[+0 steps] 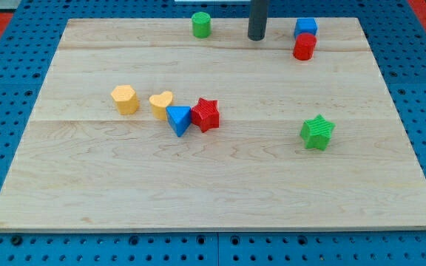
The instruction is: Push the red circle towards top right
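Note:
The red circle block stands near the view's top right of the wooden board, touching the blue cube just above it. My tip rests on the board to the left of the red circle, about a block's width or more away from it, not touching. The rod rises out of the view's top.
A green circle block sits at the top, left of my tip. A yellow hexagon, yellow heart, blue triangle and red star cluster left of centre. A green star lies at the right.

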You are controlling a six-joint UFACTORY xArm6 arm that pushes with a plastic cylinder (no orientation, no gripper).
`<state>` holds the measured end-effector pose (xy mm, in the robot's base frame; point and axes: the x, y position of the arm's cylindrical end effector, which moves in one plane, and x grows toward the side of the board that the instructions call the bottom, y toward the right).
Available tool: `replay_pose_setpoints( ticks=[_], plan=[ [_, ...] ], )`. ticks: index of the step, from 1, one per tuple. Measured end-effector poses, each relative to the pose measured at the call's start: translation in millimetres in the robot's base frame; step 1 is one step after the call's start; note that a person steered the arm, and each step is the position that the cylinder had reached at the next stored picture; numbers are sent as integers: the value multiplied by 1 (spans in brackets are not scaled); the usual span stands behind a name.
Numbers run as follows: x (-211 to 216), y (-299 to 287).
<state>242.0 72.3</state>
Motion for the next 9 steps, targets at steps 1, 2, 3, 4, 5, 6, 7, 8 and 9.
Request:
replay_pose_setpoints(
  ticks=[1,2,3,4,5,6,7,8,9],
  plan=[
    [39,-2],
    [90,-1],
    [96,14],
    [76,42],
    [56,61],
    [40,75],
    [27,82],
    [25,78],
    [25,72]
  ],
)
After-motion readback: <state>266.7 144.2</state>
